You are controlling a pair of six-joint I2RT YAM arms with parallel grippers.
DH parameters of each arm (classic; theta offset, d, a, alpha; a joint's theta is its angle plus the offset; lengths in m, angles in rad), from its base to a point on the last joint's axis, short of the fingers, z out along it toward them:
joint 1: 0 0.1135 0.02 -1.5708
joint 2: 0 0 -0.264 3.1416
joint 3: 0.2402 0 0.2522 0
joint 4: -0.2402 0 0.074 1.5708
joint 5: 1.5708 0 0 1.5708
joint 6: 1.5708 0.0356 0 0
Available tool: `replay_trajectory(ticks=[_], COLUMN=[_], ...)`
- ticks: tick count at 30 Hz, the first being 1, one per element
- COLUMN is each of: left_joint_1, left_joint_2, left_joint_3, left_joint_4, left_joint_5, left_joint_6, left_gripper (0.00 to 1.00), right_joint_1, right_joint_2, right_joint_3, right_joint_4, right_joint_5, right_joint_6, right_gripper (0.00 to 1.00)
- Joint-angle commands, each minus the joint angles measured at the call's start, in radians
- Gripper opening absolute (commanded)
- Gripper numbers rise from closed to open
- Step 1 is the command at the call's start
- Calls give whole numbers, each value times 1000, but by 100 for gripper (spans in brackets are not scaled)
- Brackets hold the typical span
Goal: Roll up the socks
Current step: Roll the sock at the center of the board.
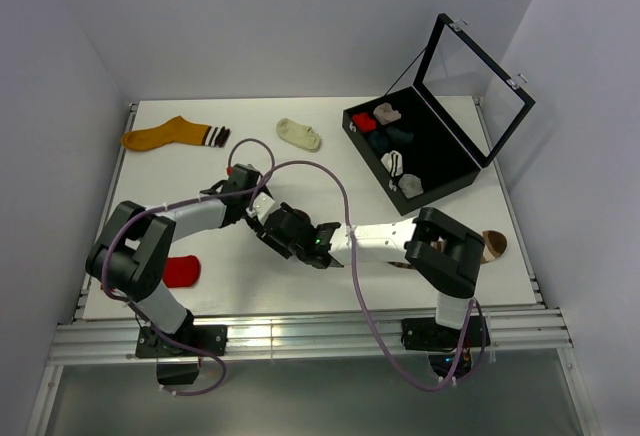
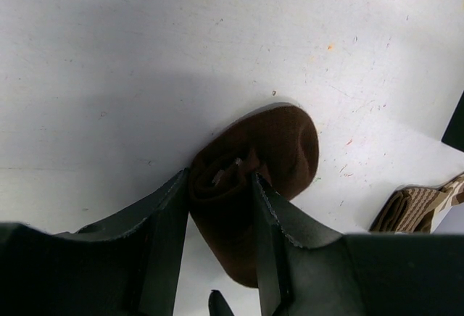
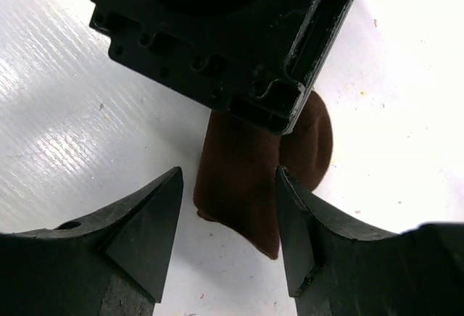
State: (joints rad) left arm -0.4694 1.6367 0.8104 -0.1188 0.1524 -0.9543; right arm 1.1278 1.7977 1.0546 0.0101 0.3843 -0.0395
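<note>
In the left wrist view my left gripper (image 2: pixel 220 178) is shut on the rolled part of a dark brown sock (image 2: pixel 279 142), whose free end lies flat on the white table. The right wrist view shows the same sock (image 3: pixel 243 178) hanging below the left gripper's black body (image 3: pixel 217 40). My right gripper (image 3: pixel 229 175) is open, with a finger on each side of the sock's loose end and neither touching it. From above, both grippers meet at the table's middle, left gripper (image 1: pixel 272 218) and right gripper (image 1: pixel 298 239), and they hide the sock. A red sock (image 1: pixel 182 271) lies front left and a cream ankle sock (image 1: pixel 298 134) at the back.
A mustard sock with a striped cuff (image 1: pixel 165 134) lies back left. An open black case (image 1: pixel 455 171) holding several rolled socks stands back right. A tan patterned sock (image 1: pixel 492 246) lies by the right arm and also shows in the left wrist view (image 2: pixel 420 207).
</note>
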Motion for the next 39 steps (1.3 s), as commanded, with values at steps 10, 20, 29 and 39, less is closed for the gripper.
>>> replay_trajectory(ticks=[10,20,29,39], left_joint_1=[-5,-3,67,163], left_joint_2=[40,38,-89,-212], left_joint_3=[30,55,36,-46], left_joint_4=[-67,-78,-67,-15], left_joint_5=[-25,-14,-14,51], left_joint_6=[48,69,51,23], left_gripper=[43,50,74,77], right_joint_1=[0,-60,-246,-427], right_joint_2=[80,109,-1,77], right_joint_3=[-15,-54,-61,-30], right_joint_4=[57,77,50,137], right_joint_5=[12,-88,-614,-1136], right_joint_6=[-39,16,142,340], right_gripper=[56,5,0,0])
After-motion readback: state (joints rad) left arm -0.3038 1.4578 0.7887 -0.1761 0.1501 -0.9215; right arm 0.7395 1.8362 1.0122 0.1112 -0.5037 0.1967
